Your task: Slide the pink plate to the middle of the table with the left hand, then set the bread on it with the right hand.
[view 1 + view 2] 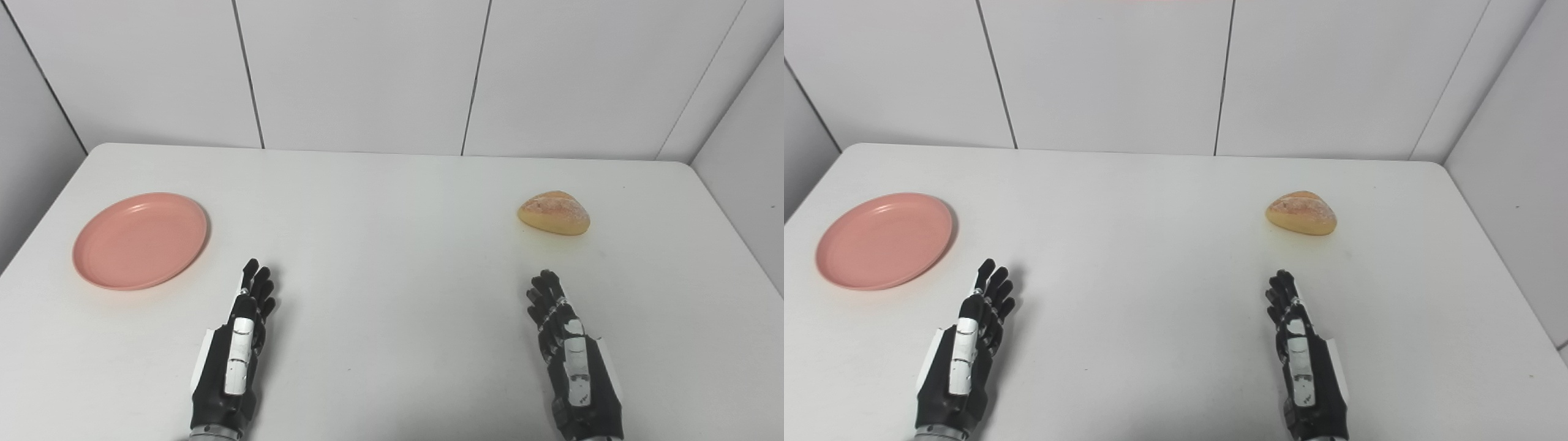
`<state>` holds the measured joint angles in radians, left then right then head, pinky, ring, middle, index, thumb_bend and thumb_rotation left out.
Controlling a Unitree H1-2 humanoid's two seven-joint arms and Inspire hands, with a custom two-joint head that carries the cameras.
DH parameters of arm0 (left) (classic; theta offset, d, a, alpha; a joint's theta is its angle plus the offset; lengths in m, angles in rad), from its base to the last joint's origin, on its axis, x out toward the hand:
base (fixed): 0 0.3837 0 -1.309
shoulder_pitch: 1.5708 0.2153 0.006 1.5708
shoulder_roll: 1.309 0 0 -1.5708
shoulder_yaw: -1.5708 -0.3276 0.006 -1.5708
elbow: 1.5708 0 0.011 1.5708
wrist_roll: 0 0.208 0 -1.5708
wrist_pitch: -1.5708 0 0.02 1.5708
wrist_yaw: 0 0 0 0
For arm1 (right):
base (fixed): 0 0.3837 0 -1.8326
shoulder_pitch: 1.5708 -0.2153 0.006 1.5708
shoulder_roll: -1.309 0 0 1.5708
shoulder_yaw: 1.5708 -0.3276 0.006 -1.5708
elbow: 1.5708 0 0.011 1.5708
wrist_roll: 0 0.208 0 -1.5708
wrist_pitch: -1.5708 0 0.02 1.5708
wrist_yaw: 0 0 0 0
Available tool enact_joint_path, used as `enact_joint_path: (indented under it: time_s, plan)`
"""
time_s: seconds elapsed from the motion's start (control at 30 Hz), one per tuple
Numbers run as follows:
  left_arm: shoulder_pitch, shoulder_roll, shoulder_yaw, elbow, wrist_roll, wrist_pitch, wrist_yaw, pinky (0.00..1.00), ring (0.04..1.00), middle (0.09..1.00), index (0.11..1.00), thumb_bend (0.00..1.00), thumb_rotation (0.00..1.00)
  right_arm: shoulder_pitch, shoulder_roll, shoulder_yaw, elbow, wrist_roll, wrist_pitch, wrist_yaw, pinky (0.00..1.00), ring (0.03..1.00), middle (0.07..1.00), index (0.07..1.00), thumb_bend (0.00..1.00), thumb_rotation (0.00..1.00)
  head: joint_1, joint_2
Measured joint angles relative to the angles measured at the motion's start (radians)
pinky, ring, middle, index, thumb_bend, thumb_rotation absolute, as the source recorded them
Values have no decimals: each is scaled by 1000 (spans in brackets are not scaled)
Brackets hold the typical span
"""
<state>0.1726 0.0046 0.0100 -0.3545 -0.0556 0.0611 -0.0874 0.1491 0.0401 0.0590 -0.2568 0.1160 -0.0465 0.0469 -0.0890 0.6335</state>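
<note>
- White panelled walls (361, 73) with dark vertical seams close off the far side and both flanks of a white surface (392, 257) with rounded far corners.
- Pink plate (140, 239) lies flat on the surface's left side, nearer the left edge than the middle, nothing on it.
- Bread (554, 212), a golden, rounded roll with a pale dusted top, sits on the right side, well apart from the plate.
- Left hand (236, 355) is low over the near surface, just right of and nearer than the plate, not touching it; fingers (257, 285) extended forward, slightly apart, holding nothing.
- Right hand (569, 355) mirrors it on the near right, short of the bread and apart from it; fingers (545, 291) stretched forward, loosely apart, empty.
</note>
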Motion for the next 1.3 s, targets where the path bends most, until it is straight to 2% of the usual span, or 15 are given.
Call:
enact_joint_path:
  time_s: [0.23, 0.7, 1.3]
  plan:
    - [0, 0, 0, -1, 0, -1, -2, 1000, 1000, 1000, 1000, 683, 1000, 0, 0, -1, 0, -2, 0, -1, 1000, 965, 956, 956, 873, 1000, 2, -1]
    - [0, 0, -1, -21, 0, 1, -2, 1000, 1000, 1000, 1000, 664, 1000, -5, 0, 1, -2, -1, 0, -1, 1000, 961, 954, 952, 875, 1000, -2, 11]
    - [0, 0, -1, -20, -11, 6, -3, 1000, 1000, 1000, 1000, 659, 1000, -5, 0, 1, -8, -5, 0, -1, 1000, 961, 954, 950, 883, 1000, -3, 5]
